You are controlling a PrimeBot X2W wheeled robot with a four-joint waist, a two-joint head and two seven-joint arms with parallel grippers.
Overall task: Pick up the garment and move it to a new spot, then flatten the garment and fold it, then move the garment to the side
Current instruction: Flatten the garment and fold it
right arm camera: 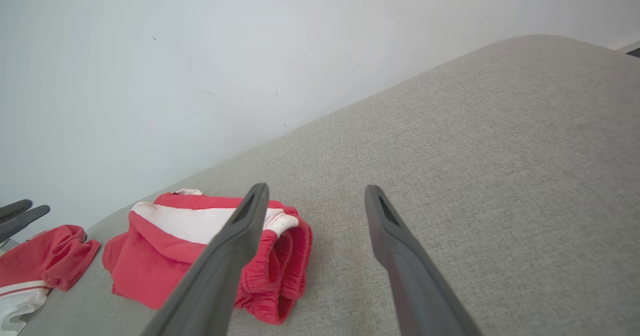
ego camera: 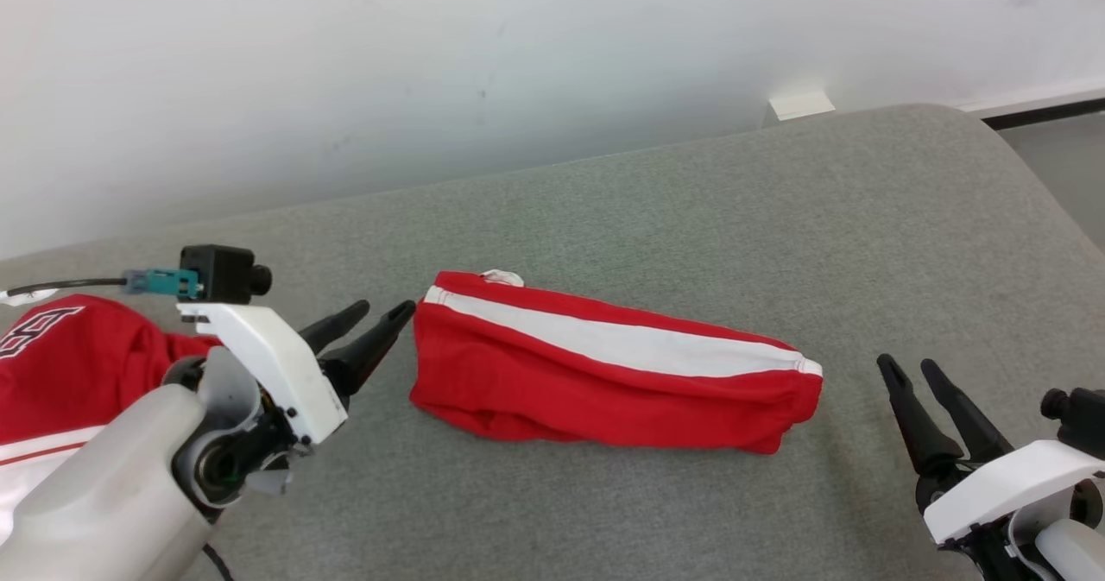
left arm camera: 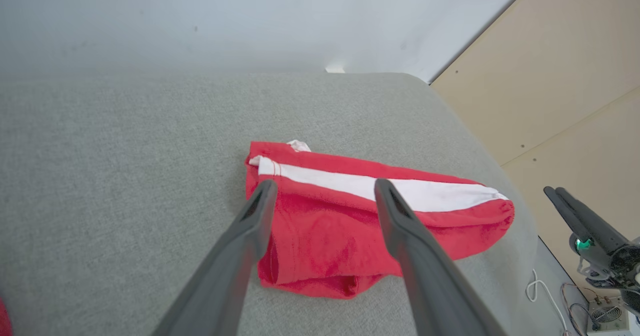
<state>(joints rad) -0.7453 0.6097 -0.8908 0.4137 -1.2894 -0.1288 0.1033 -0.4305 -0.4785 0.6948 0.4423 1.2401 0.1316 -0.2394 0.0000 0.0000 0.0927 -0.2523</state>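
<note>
The garment [ego camera: 604,382], red with a white stripe, lies folded into a long bundle on the grey cushioned surface [ego camera: 777,218]. My left gripper [ego camera: 384,309] is open, its fingertips just off the garment's left end and holding nothing. In the left wrist view the garment [left arm camera: 325,241] lies under and between the spread fingers of the left gripper [left arm camera: 326,183]. My right gripper [ego camera: 908,363] stands open to the right of the garment, a short way from its end. In the right wrist view, the right gripper [right arm camera: 316,188] is empty, with the garment [right arm camera: 145,256] at lower left.
A second red and white piece of clothing [ego camera: 69,365] lies at the far left beside my left arm. A white wall runs behind the surface. The surface's rounded right edge drops to a floor with cables [left arm camera: 540,286].
</note>
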